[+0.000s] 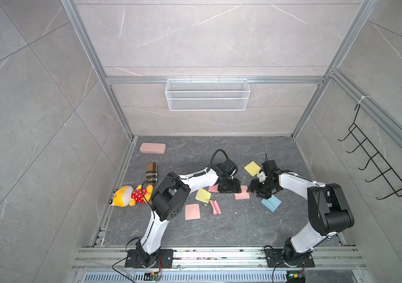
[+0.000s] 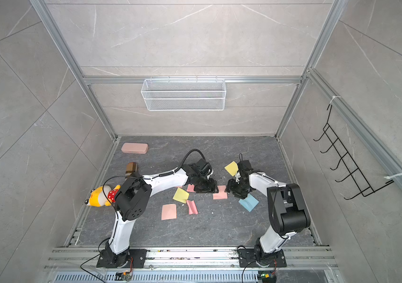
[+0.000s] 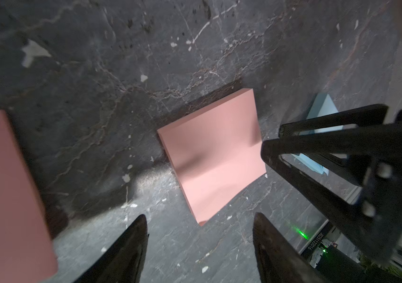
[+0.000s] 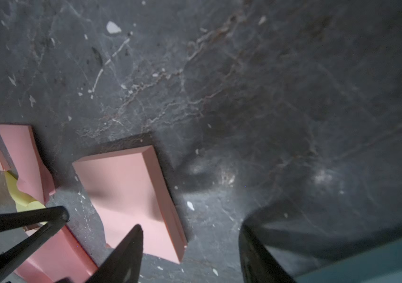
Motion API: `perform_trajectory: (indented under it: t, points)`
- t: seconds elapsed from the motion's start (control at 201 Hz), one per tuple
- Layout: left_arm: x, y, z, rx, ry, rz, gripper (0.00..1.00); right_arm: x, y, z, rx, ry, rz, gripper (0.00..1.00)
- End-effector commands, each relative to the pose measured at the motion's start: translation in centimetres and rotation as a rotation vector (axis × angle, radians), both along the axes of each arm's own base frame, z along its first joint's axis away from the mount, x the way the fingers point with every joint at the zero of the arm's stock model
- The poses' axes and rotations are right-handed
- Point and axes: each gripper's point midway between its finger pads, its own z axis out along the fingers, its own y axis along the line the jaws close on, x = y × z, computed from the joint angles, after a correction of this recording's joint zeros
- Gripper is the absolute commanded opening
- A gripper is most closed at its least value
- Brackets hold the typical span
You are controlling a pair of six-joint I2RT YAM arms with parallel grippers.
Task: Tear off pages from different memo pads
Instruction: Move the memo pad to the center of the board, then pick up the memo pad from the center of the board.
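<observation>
1. The left arm [image 1: 195,177] rises from its base, folds at the elbow and reaches low toward the middle of the floor [image 1: 219,232]. The left gripper [image 1: 230,188] points down at its end.
2. The right arm [image 1: 293,182] mirrors that pose. The right gripper [image 1: 254,189] faces the left one, and their tips are near each other.
3. The pink memo pad [image 1: 242,193] lies flat on the floor between the two sets of fingers.
4. In the left wrist view the left gripper [image 3: 200,215] has its fingers spread wide, with nothing clasped between them. The pink memo pad [image 3: 212,152] sits just ahead of the tips, one corner reaching toward the gap.
5. In the right wrist view the right gripper [image 4: 190,226] also has its fingers parted and holds nothing. One finger [image 4: 126,252] overlaps the near edge of the pink memo pad [image 4: 131,196]; whether it touches cannot be told.
6. The pad's top sheet shows a shallow wave.
7. The blue memo pad [image 3: 322,115] is partly hidden behind the right gripper. In the right wrist view it is only a blurred strip beside the outer finger, cut off by the frame.
8. A pink page [image 3: 6,196] beside the left gripper's outer finger is blurred and cut off.
9. In both top views the gripper bodies cover the fingertips, so their spread cannot be read there.
</observation>
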Motion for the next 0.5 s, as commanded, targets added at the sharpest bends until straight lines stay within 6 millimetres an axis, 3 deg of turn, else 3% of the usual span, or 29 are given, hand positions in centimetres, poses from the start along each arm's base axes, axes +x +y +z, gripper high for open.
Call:
perform_trajectory:
  t: [0.0, 0.234, 0.498]
  points:
    - [0.3, -0.4, -0.1, 0.001, 0.009, 0.005, 0.69, -1.2, 1.3, -0.7, 0.038, 0.017, 0.033, 0.58]
    - [-0.7, -1.1, -1.1, -0.013, 0.044, -0.015, 0.61, -1.0, 2.6, -1.1, 0.082, -0.003, 0.076, 0.42]
    - [-1.1, -1.1, -1.0, -0.045, 0.060, -0.022, 0.37, -1.0, 6.2, 3.7, 0.330, -0.116, 0.162, 0.29]
